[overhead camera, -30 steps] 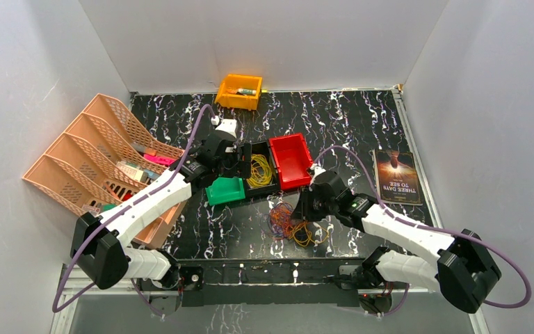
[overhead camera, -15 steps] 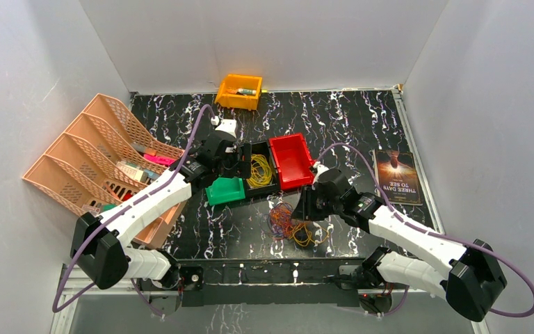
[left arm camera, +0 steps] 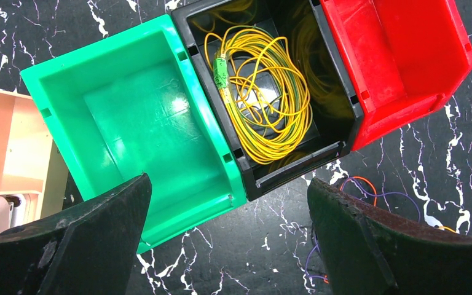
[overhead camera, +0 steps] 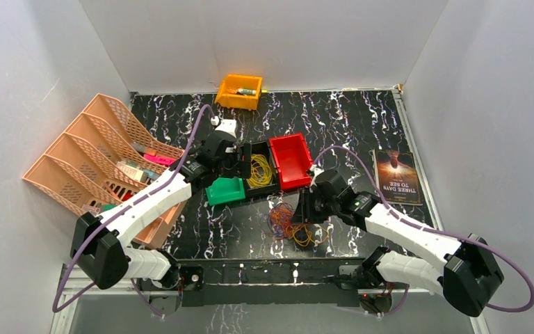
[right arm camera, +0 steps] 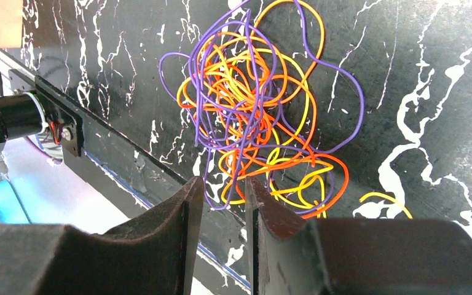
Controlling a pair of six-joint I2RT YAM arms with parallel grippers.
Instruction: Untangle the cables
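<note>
A tangle of cables (right arm camera: 258,110) – orange, purple and yellow loops knotted together – is seen lying on the black marbled tabletop (overhead camera: 361,125), near its front edge at about 6 o'clock. The right claw (right arm camera: 224,187) is held just above the tangle's near side. Its jaws are parted by only a narrow gap, and no strand can be seen clamped between them; a few loops are visible on the tabletop through the gap.

A second cable, a yellow coil (left arm camera: 261,98) with a small green tag, is laid inside a black bin (left arm camera: 295,167), which stands at 12 o'clock from the tangle. A green bin (left arm camera: 129,110) is set touching the black one at its 9 o'clock side, and a red bin (left arm camera: 399,55) touching it at 3 o'clock; nothing is seen inside either.

The left claw (left arm camera: 227,187) is held over these bins with its jaws spread as wide as they go – nothing is gripped.

An orange bin (overhead camera: 239,91) is placed at 12 o'clock by the back wall, a book (overhead camera: 397,176) at 3 o'clock, and a peach file rack (overhead camera: 90,153) at 9 o'clock.
</note>
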